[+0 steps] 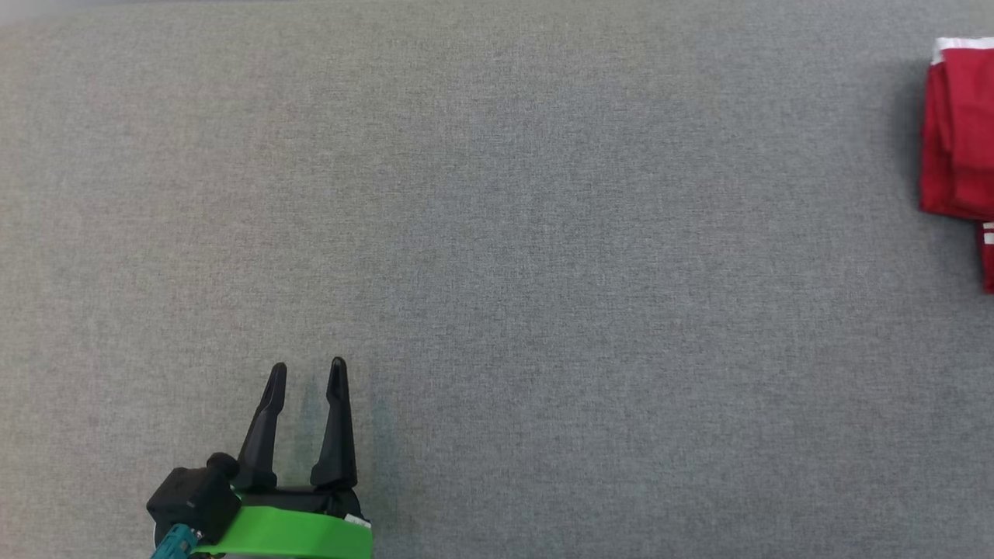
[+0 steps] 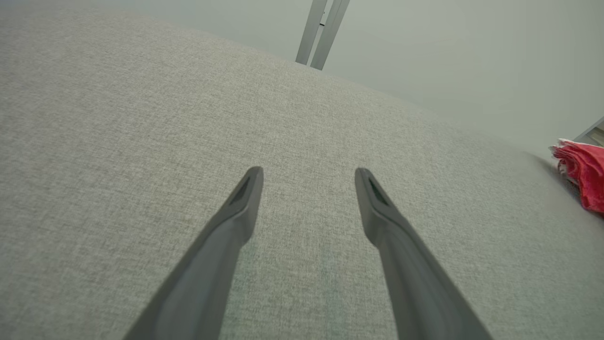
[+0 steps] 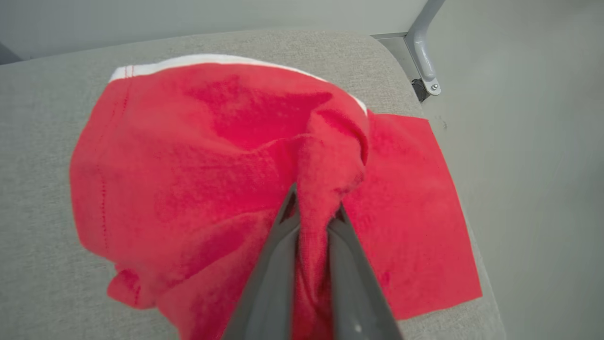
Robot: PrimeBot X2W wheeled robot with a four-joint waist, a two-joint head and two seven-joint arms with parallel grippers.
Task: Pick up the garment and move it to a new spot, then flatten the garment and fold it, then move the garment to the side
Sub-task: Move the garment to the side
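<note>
The red garment [image 3: 198,156] looks soft and limp. The right gripper [image 3: 315,202] has fingers clamped on its bunched middle fold; the left gripper [image 1: 308,366], well apart from the garment, has fingers spread.

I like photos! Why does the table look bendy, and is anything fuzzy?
Left wrist view: the wide lens bends the far edge of the grey table. Head view: even light, faint shadow beside the red garment. Right wrist view: the right claw, shut on the garment, blurs near the lens.
</note>
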